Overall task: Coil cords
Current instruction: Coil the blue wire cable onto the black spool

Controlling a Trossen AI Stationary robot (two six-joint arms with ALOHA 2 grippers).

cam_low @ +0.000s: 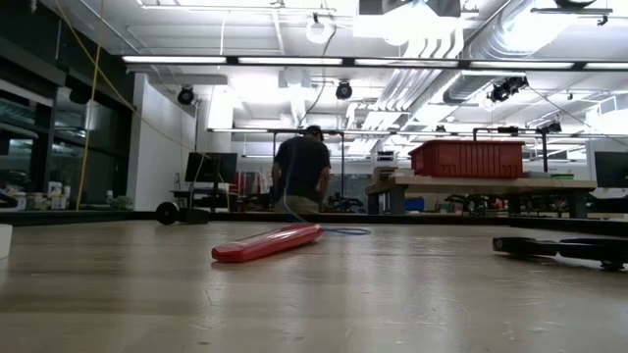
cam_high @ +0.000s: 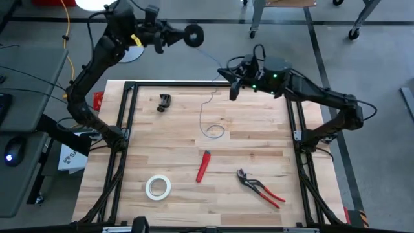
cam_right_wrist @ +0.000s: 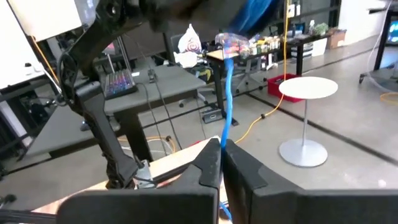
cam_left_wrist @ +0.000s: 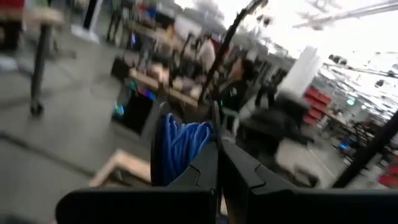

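The cord is a thin blue wire. Part of it is wound on a small black spool (cam_high: 194,35), which is held high beyond the table's far edge by my left gripper (cam_high: 176,36), shut. From the spool the cord (cam_right_wrist: 227,93) runs to my right gripper (cam_high: 225,72), shut on it above the table's far edge. Below that gripper the cord drops to the wood and lies there in a loose loop (cam_high: 213,131). In the left wrist view the blue windings (cam_left_wrist: 181,143) sit just past the fingers. My left gripper holds the black spool level, at its side (cam_left_wrist: 208,134) next to the blue windings; the fingers themselves cover the exact spot. The spool is lifted clear, high above the table. My right gripper pinches the single strand of cord (cam_right_wrist: 225,134) between its two fingers, pointing level toward the left arm. The cord runs straight from the fingers up to the spool; below them it hangs slack to the table.
On the table lie a red tool (cam_high: 204,166), a white tape roll (cam_high: 158,187), red-handled pliers (cam_high: 261,188) and a small black clamp (cam_high: 165,102). A black frame rail (cam_high: 174,83) borders the far edge. A person (cam_low: 301,172) stands in the room behind.
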